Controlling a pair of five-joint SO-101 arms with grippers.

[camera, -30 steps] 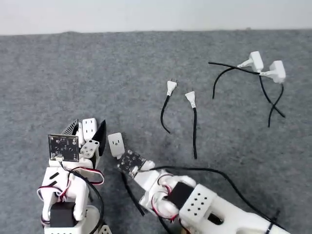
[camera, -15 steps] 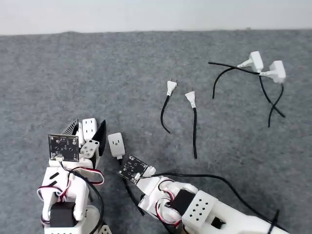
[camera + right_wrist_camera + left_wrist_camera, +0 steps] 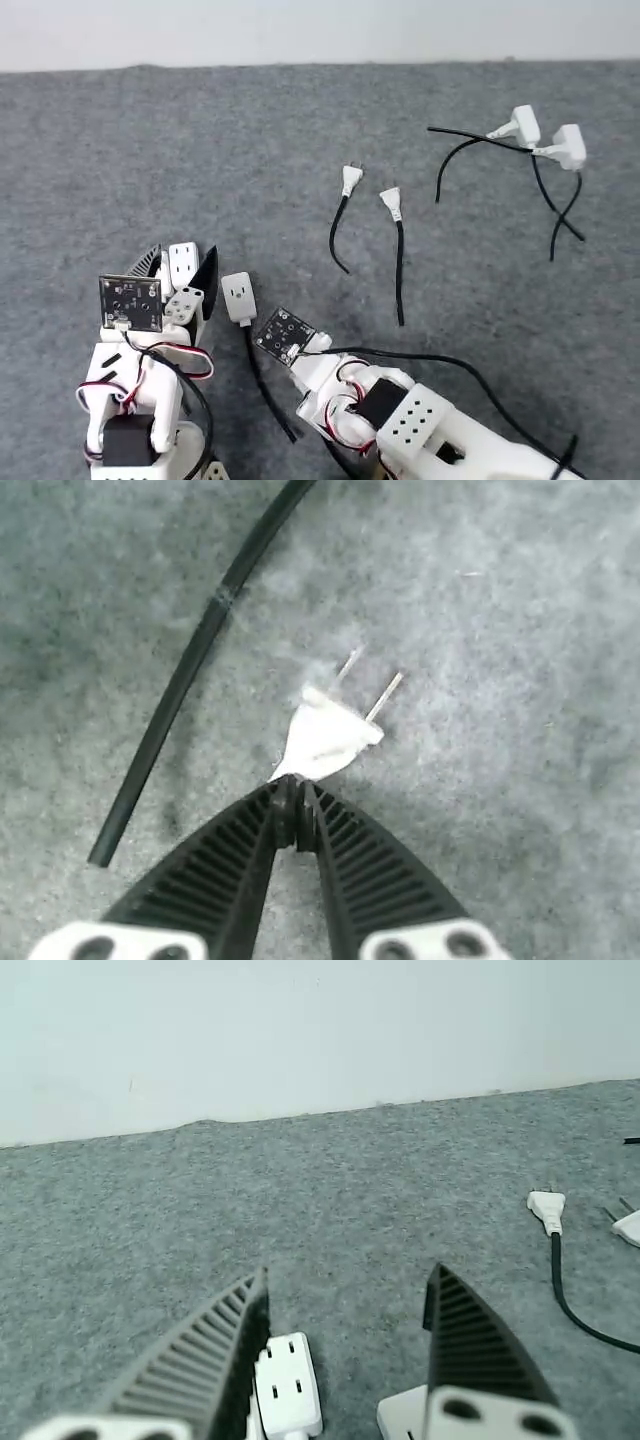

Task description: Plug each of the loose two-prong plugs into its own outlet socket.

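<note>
My left gripper (image 3: 183, 252) stands open near the table's front left, its dark fingers either side of a white outlet socket (image 3: 183, 264). The left wrist view has that socket (image 3: 288, 1396) low between the fingers (image 3: 215, 1365) of the gripper (image 3: 348, 1278). A second white socket (image 3: 238, 297) with a black cord (image 3: 262, 385) lies just right of it. My right gripper (image 3: 296, 792) is shut just over the tail of a white two-prong plug (image 3: 328, 730), prongs pointing away over the carpet. Two loose plugs (image 3: 350, 180) (image 3: 391, 202) lie mid-table on black leads.
Two more white sockets (image 3: 522, 125) (image 3: 568, 147) with crossing black leads lie at the far right. The right arm's camera board (image 3: 285, 335) covers its gripper from above. A black cable (image 3: 200, 650) runs beside the plug under the right gripper. Grey carpet (image 3: 300, 130) reaches a pale wall behind.
The right arm has shifted a little to the right, uncovering the black cord behind the second socket. The left arm and the plugs on the table have not moved.
</note>
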